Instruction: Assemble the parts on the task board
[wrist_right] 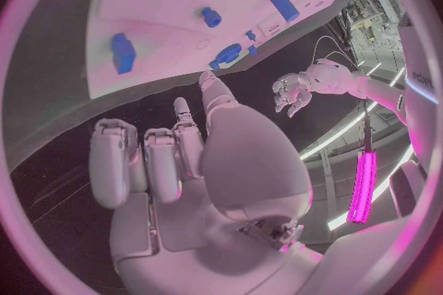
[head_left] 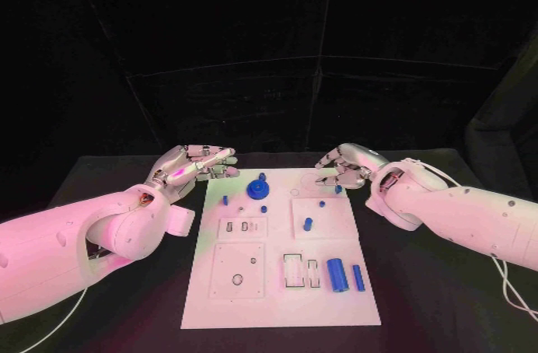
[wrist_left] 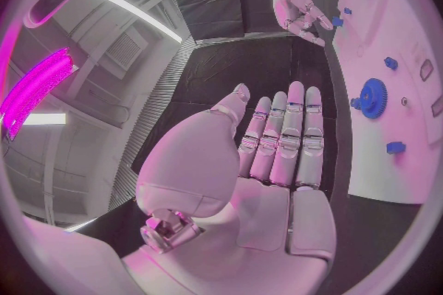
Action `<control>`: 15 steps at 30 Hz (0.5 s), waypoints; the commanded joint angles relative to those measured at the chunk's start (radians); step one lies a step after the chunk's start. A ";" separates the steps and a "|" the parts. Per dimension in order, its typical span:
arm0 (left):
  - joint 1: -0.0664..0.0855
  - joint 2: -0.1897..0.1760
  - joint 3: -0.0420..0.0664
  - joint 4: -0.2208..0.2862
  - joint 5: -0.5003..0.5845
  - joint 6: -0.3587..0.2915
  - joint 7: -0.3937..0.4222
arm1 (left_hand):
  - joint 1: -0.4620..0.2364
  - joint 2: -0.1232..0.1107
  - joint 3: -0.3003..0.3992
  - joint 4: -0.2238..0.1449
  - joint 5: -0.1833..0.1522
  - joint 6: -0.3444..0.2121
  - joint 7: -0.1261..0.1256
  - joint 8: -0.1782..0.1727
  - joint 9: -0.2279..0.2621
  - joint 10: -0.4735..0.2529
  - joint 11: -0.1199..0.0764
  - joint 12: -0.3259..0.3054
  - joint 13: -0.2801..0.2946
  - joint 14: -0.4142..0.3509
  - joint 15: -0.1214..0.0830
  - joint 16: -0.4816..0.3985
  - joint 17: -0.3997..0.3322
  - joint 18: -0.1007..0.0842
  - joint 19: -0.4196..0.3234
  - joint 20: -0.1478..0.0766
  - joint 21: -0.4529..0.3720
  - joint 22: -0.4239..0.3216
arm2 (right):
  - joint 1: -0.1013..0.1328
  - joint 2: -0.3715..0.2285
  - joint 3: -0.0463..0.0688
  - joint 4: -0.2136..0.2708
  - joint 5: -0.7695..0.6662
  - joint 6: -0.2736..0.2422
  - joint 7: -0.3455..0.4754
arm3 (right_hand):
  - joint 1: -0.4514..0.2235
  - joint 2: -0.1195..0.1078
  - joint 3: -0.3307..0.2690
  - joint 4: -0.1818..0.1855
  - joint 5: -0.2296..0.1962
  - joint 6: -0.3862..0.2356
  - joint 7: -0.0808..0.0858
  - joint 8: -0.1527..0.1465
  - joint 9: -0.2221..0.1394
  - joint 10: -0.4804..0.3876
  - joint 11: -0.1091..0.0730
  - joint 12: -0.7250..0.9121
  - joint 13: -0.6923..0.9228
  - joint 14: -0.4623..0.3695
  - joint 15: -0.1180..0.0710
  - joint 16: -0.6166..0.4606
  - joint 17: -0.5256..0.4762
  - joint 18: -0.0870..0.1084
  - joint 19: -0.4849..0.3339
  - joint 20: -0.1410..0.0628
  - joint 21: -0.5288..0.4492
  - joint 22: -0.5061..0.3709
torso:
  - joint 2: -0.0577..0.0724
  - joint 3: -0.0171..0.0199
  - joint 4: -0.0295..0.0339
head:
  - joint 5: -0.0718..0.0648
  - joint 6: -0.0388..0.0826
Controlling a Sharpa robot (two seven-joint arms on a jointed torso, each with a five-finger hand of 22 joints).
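Head view: lies lengthwise down the middle of the black table (head_left: 112, 174), the white task board (head_left: 281, 310), long axis running 12 to 6 o'clock. Near its 12 o'clock end carries a blue gear (head_left: 259, 190), lying flat; toward 5 o'clock, a large blue cylinder (head_left: 337, 274) and a slimmer blue pin (head_left: 358, 277), side by side, both aligned 12 to 6 like the board. At centre right, shows a short blue peg (head_left: 309, 225), same alignment.

Hovers off the board's 11 o'clock corner, the left hand (head_left: 197, 163), holding nothing, fingers straight and slightly apart, pointing toward 3 o'clock. Hangs over the 1 o'clock corner, the right hand (head_left: 345, 166), fingers loosely bent and separated, nothing grasped, tips aimed toward 9 o'clock, close above a small blue part (head_left: 337, 188) without touching it.
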 commanded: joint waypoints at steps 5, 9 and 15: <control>0.002 0.002 0.001 -0.008 -0.001 0.005 0.020 | 0.007 -0.001 0.004 -0.007 0.007 -0.002 0.005 -0.004 -0.001 -0.002 0.004 -0.007 -0.002 0.001 0.006 -0.005 0.002 0.007 0.004 0.002 -0.005 -0.001 | 0.003 -0.053 0.000 -0.026 0.177 0.082 0.124 | 0.010 -0.008 -0.003 -0.013 0.010 0.005 0.000 0.005 -0.002 -0.001 0.000 0.001 0.077 0.078 -0.010 -0.006 0.141 0.000 -0.010 0.001 -0.007 -0.002 | 0.000 0.0015 -0.0008 | -0.010 0.010; 0.003 0.003 0.001 -0.014 -0.001 0.007 0.021 | 0.007 -0.001 0.005 -0.007 0.007 -0.002 0.005 -0.004 -0.001 -0.002 0.003 -0.007 -0.002 0.001 0.006 -0.005 0.002 0.007 0.004 0.002 -0.005 -0.001 | 0.002 -0.062 0.000 -0.054 0.192 0.098 0.135 | 0.014 -0.010 -0.005 -0.019 0.018 -0.003 0.000 0.001 -0.004 -0.001 0.000 0.000 0.076 0.078 -0.011 -0.006 0.142 0.000 -0.010 0.000 -0.008 -0.001 | 0.001 0.0051 -0.0006 | -0.011 0.004; 0.003 0.002 0.001 -0.024 -0.001 0.008 0.021 | 0.007 -0.001 0.005 -0.007 0.007 -0.002 0.005 -0.004 -0.001 -0.002 0.003 -0.007 -0.002 0.001 0.006 -0.005 0.002 0.007 0.004 0.002 -0.005 -0.001 | 0.000 -0.062 0.000 -0.089 0.201 0.115 0.150 | 0.033 -0.011 -0.003 -0.040 0.031 -0.023 0.001 -0.007 -0.008 -0.002 0.000 -0.003 0.073 0.079 -0.011 -0.006 0.145 0.000 -0.010 -0.001 -0.009 -0.003 | 0.004 0.0087 0.0000 | -0.011 0.001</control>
